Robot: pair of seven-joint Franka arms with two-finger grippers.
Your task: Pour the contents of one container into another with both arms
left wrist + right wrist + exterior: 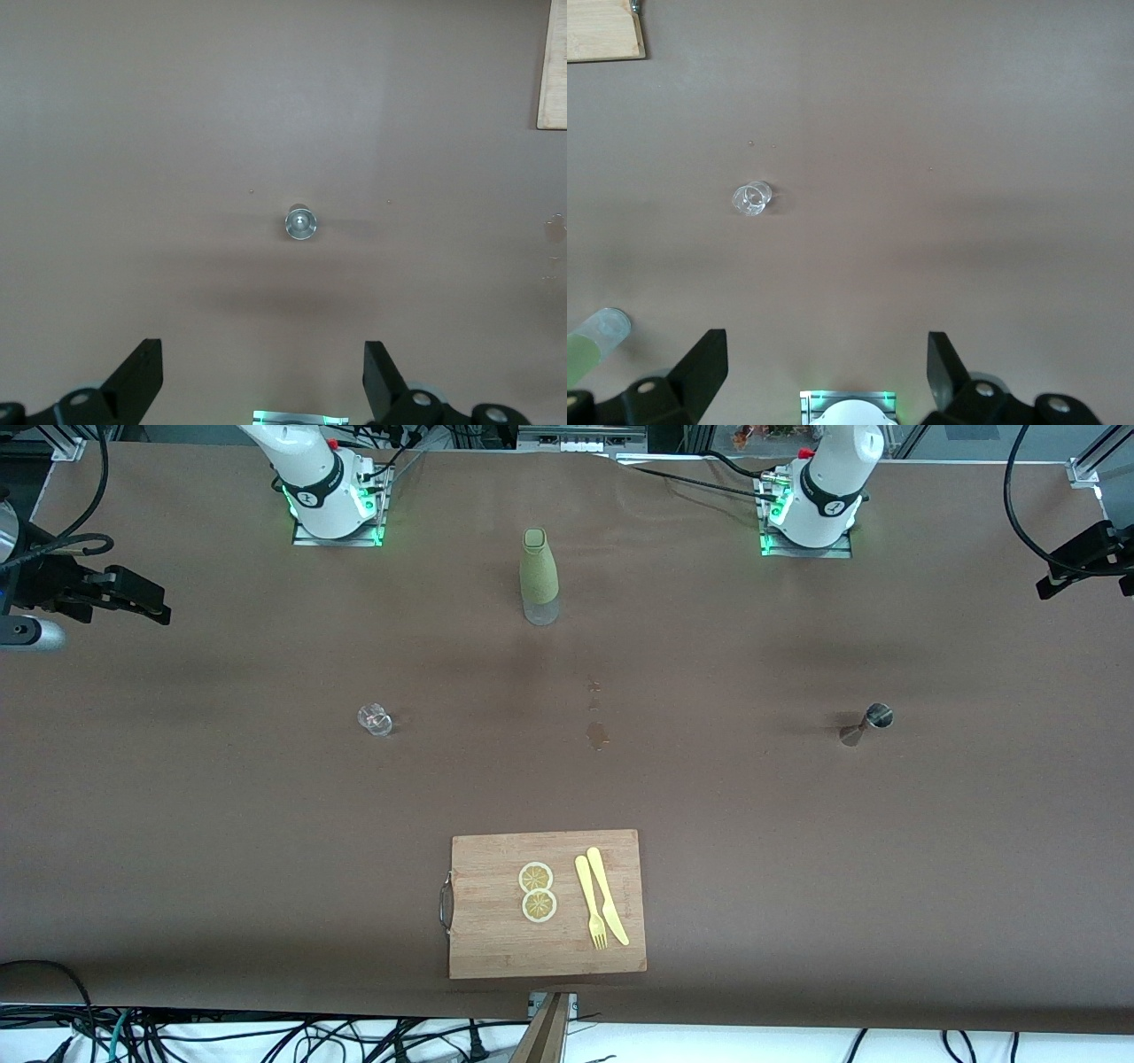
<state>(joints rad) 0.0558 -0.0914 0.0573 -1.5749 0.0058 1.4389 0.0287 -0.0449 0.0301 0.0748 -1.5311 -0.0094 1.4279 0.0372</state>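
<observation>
The steel jigger [867, 724] stands upright on the brown table [177, 824] toward the left arm's end, with bare table all around it. The left gripper [264, 376] hangs high over it with its fingers [142, 372] spread wide and nothing between them; in the left wrist view the jigger [301, 221] shows from straight above, its upper cone seemingly empty. The clear glass cup [375, 719] stands toward the right arm's end, well apart from the jigger, and whether it holds anything cannot be told. The right gripper [828, 372] hangs over the table near the cup [751, 198], likewise spread wide and empty. Between the two vessels, a wet stain [597, 734] marks the table. The olive-green sleeved bottle [538, 576] stands upright farther from the front camera, between the arm bases. A wooden cutting board [496, 948] lies near the table's front edge, carrying two lemon slices [537, 891], a yellow fork [591, 903] and a yellow knife [607, 895].
</observation>
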